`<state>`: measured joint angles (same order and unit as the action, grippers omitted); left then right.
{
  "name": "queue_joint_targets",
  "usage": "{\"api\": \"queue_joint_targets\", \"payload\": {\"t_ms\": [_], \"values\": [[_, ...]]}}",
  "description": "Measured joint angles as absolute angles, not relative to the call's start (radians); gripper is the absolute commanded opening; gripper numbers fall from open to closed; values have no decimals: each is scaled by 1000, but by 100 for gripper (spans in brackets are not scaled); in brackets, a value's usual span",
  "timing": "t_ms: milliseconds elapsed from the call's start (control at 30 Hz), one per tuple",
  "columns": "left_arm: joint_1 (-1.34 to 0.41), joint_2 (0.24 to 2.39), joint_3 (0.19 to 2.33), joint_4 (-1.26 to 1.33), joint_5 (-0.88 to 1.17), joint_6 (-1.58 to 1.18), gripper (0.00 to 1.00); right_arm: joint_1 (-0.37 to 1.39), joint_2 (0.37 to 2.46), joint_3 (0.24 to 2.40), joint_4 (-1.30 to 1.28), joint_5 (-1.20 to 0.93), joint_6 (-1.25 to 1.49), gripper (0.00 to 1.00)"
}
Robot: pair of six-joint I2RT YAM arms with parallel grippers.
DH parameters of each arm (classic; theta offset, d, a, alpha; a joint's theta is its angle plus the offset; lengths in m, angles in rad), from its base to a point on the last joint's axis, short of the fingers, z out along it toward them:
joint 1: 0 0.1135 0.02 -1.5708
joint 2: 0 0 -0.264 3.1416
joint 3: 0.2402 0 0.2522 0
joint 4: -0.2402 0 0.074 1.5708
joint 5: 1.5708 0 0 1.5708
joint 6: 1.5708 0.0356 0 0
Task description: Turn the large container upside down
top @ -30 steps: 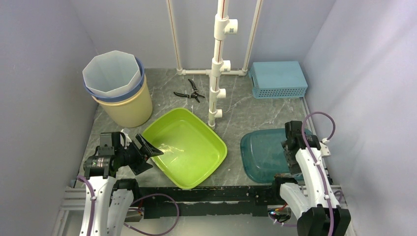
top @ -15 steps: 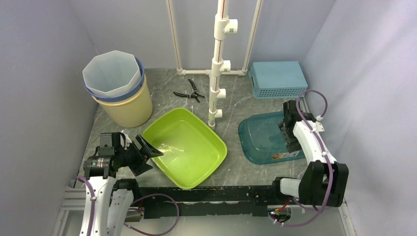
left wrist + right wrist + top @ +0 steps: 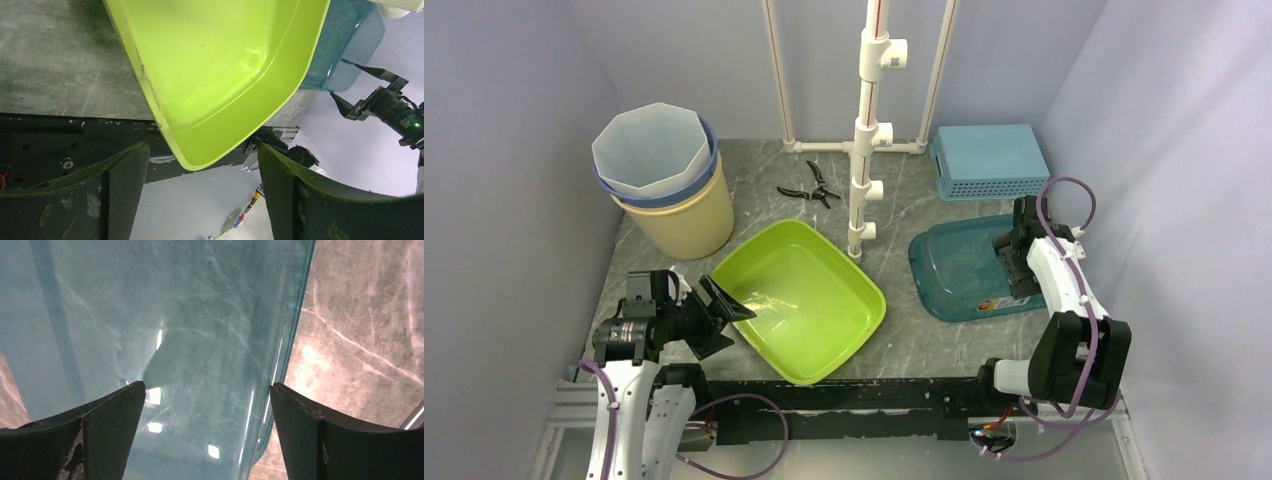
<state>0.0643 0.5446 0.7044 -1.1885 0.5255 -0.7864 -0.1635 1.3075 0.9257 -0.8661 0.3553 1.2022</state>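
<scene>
- Grey marbled table (image 3: 904,215), lilac walls.
- Lime-green plastic basin (image 3: 804,300) sits upright at centre. Left gripper (image 3: 736,326) is released at its near-left rim.
- Right gripper (image 3: 1014,268) is released over the translucent teal tub (image 3: 959,280).
- Risk: if you bite shallow, the basin may slide or drop mid-flip.

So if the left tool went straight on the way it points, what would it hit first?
The lime-green tub: the open left tool is aimed at its near-left rim, and the wrist view shows that rim straight ahead. How close it is, I can't tell.
</scene>
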Motion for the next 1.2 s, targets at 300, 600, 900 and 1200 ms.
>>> {"api": "queue_joint_targets", "payload": {"t_ms": [300,600,900,1200], "values": [[64,545,705,-1181,526,-788,84,-161,1059,844,-841,252,954,100],[64,547,705,-1166,526,-787,84,-147,714,626,-787,-82,826,95],[64,536,705,-1163,530,-791,84,-67,815,607,-784,-222,693,95],[64,532,705,-1169,529,-788,84,283,966,651,-794,48,767,99]]}}
